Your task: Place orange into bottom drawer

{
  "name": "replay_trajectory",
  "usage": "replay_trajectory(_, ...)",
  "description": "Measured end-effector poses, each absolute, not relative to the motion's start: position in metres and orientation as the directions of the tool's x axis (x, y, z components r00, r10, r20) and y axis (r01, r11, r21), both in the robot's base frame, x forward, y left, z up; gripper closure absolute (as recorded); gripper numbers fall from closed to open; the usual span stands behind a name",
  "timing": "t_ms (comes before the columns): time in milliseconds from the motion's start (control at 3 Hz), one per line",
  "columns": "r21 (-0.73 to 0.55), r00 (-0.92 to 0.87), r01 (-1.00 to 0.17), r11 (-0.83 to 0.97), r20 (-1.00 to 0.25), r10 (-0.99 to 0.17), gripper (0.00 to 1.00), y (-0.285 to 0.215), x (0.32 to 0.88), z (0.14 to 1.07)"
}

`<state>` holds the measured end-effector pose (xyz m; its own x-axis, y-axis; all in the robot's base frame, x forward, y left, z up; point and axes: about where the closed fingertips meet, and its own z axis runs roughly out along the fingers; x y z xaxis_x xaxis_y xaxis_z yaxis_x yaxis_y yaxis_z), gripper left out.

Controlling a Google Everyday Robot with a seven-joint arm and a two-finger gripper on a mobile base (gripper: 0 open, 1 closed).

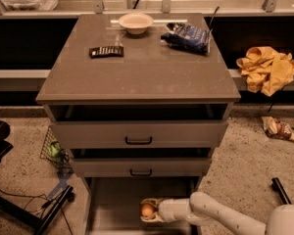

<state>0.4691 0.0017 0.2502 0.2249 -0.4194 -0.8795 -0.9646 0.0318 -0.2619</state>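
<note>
The orange (147, 210) is a small round fruit held between the fingers of my gripper (149, 211). The gripper is shut on it and sits low over the floor of the bottom drawer (112, 204), which is pulled out as a wide shallow tray below the two upper drawers. The white arm (220, 218) reaches in from the lower right. I cannot tell whether the orange touches the drawer floor.
The cabinet top (137, 67) carries a white bowl (135, 22), a black bar (106, 51) and a blue chip bag (188, 36). A yellow cloth (268, 68) lies at right. A wire basket (54, 148) and cables (34, 204) are on the floor at left.
</note>
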Motion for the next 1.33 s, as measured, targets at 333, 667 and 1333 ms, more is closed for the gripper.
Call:
replay_trajectory(333, -0.246, 0.202, -0.968, 0.038, -0.867, -0.456, 1.0, 0.008, 0.469, 0.211)
replay_trajectory(667, -0.196, 0.155, -0.98, 0.029, -0.851, -0.503, 1.0, 0.013, 0.469, 0.171)
replay_trajectory(1333, -0.184, 0.149, -0.983, 0.021, -0.85, -0.506, 0.64, 0.018, 0.466, 0.165)
